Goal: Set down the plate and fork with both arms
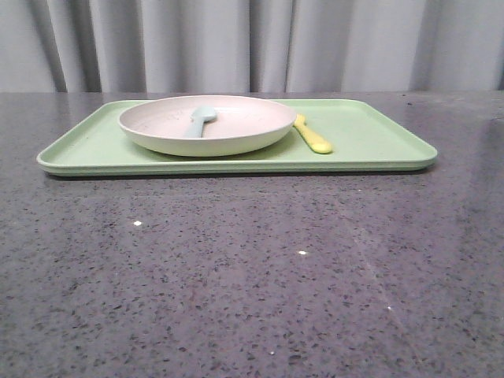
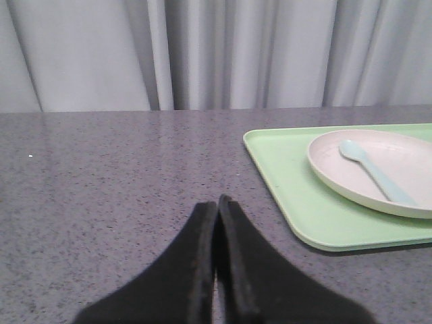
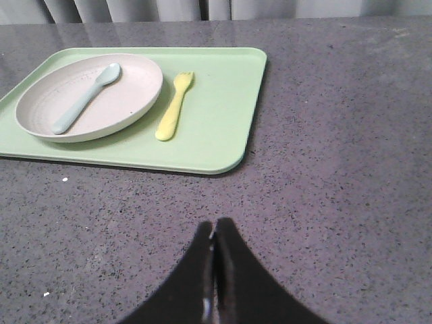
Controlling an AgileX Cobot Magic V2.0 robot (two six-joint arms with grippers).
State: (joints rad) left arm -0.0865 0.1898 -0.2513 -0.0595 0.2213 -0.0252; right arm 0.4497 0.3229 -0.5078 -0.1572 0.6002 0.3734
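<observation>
Left gripper (image 2: 217,209): you have it low over bare counter (image 1: 236,276), off the tray's left short edge, fingers pressed together with nothing between them. It touches nothing; it is on the move, with the tray in sight ahead.

Tray (image 1: 378,142): light green, rectangular, flat on the counter toward the far side, long edge facing you. It carries everything.

Plate (image 1: 157,135): sits on the left half of the tray, upright, rim raised, well inside the tray's edges. A pale blue spoon (image 1: 200,120) lies inside it, bowl toward the far rim, handle toward the near one. Judgement: the plate sits on the left arm's side, so that arm would be the natural one for it, and the raised rim gives a lip to pinch.

Fork (image 3: 174,108): yellow, flat on the tray just beside the plate's right rim, tines toward the tray's far edge, handle end toward the near edge. It does not touch the plate. Judgement: lying flat, it would call for a low pinch from the right arm.

Right gripper (image 3: 214,236): over bare counter near the tray's near-right corner, fingers together, empty.

Judgement: neither item is grasped; the task stands at its end.
</observation>
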